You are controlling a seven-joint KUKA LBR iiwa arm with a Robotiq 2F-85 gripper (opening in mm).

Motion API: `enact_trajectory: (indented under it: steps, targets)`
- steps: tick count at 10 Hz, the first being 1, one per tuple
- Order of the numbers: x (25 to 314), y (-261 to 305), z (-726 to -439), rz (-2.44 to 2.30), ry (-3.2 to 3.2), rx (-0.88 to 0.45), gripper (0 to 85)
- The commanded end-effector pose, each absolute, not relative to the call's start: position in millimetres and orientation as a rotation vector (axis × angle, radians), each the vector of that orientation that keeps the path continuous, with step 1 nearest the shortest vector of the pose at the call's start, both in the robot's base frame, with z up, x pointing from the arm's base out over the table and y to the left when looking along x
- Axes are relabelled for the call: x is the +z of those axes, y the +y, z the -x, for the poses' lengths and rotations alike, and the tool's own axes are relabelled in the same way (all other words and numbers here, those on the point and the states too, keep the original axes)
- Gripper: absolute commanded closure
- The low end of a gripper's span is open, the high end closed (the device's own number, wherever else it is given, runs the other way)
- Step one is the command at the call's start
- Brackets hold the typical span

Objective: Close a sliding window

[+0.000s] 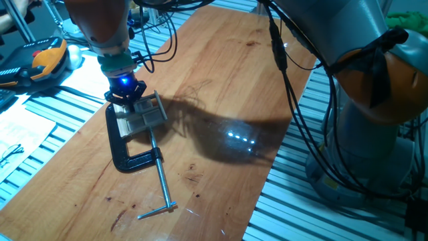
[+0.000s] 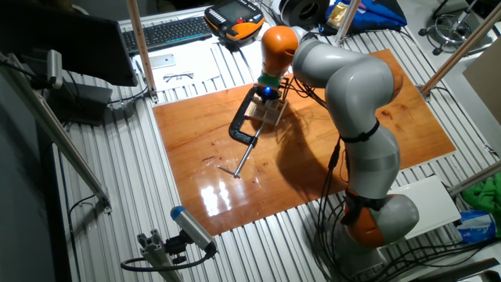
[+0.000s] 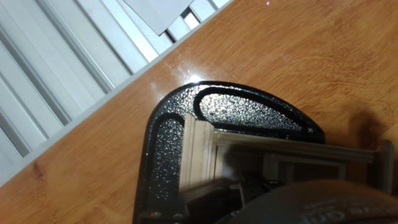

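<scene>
Hand view – sliding window [image 3: 261, 155] inside black C-clamp [image 3: 236, 109], fixed views – its long screw, fingers' state unclear.

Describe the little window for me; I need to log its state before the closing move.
The window is a small frame of pale, unpainted-looking wood with thin rails and light panes, lying on the wooden board. A black clamp grips it, its curved body wrapping one end. The gripper hangs right over it; whether the jaws touch it is unclear. How far the sash stands open cannot be read.
</scene>
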State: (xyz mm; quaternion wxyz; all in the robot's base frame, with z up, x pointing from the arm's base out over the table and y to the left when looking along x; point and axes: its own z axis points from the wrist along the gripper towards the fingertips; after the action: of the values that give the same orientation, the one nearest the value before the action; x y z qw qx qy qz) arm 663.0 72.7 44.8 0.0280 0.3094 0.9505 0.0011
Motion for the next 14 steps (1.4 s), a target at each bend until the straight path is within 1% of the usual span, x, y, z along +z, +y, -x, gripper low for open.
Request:
enact_trajectory:
  steps: [1, 14]
  targets:
    - [44.6, 71.7, -662.0, -0.955, 2.933, 0.001, 85.0]
    - [43.5, 64.0, -653.3, -0.924, 2.939, -0.025, 85.0]
